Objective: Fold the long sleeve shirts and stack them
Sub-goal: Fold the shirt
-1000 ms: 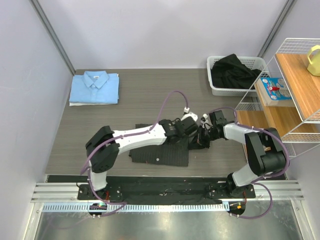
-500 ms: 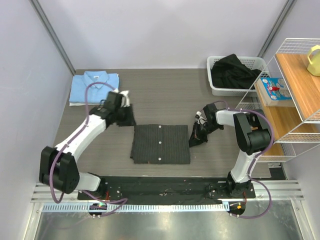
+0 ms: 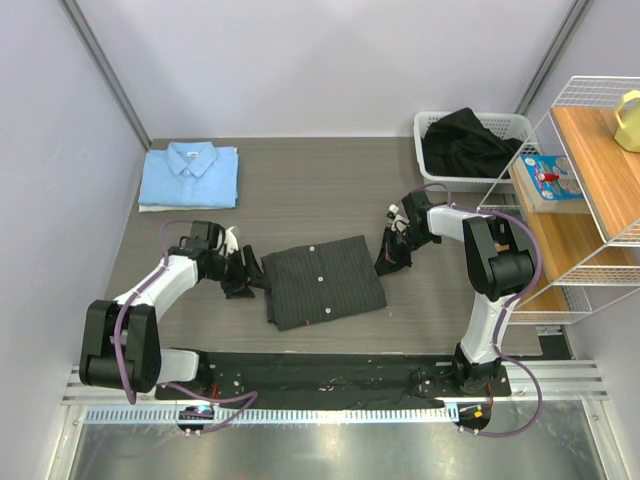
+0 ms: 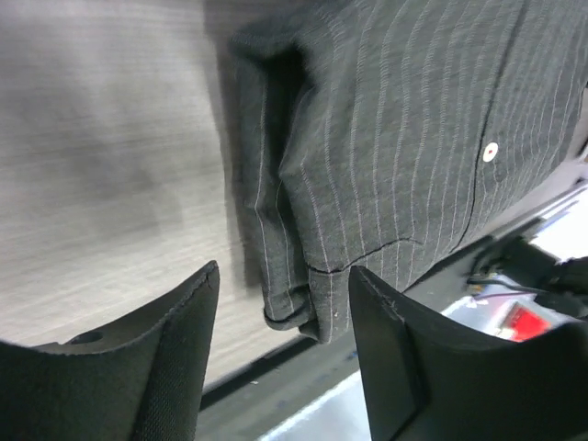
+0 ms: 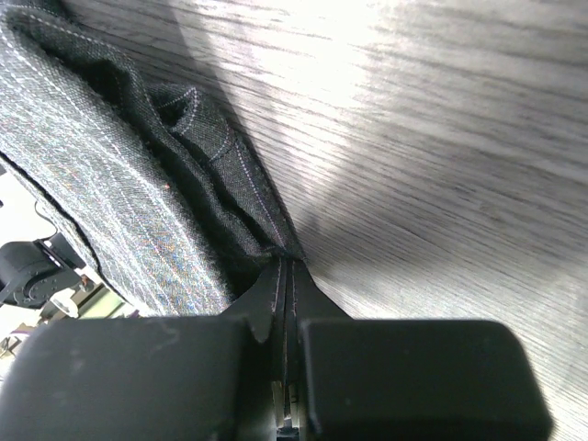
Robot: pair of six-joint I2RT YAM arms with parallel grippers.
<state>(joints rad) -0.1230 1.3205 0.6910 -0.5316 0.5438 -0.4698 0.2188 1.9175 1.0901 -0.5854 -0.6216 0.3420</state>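
pinstriped shirt point(image 3: 322, 282) lies between left pincer point(image 3: 243, 279) and right pincer point(image 3: 391, 259)

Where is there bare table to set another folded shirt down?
Bare: the far strip of the table, between the light blue shirt and the basket. Crowded: mid-table, where the left arm and right arm flank the pinstriped shirt.

A folded pinstriped dark shirt point(image 3: 322, 282) is seen lying slightly askew at the centre of a grey wood-grain table point(image 3: 300, 200). The left gripper point(image 3: 243, 281) is placed at its left edge, the right gripper point(image 3: 392, 256) at the middle of its right edge. A folded light blue shirt point(image 3: 190, 177) is laid at the upper left; a white basket point(image 3: 432, 180) holding dark cloth is set at the upper right.
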